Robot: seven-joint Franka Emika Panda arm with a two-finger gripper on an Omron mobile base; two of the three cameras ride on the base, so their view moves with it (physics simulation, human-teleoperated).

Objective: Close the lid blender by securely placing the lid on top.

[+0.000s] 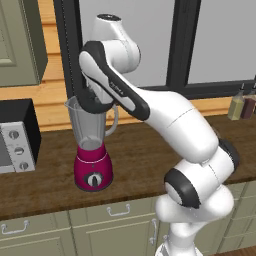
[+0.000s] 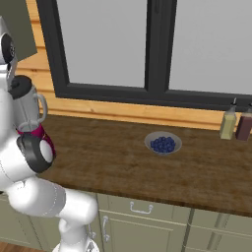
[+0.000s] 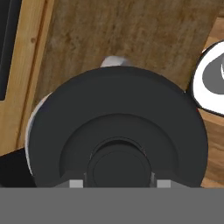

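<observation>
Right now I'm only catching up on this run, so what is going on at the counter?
The white arm is reaching over the blender, which stands on the wooden counter beside the toaster oven. The black lid sits right under the hand, off-centre at the jar's mouth, with the gripper at its centre knob. The lid is not fully seated. A bowl of blueberries and two bottles stand further along.

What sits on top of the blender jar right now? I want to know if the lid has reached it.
The black lid is held off-centre at the mouth of the blender, with the gripper on its centre knob. Part of the rim shows to the left of it, so it is not fully seated.
</observation>
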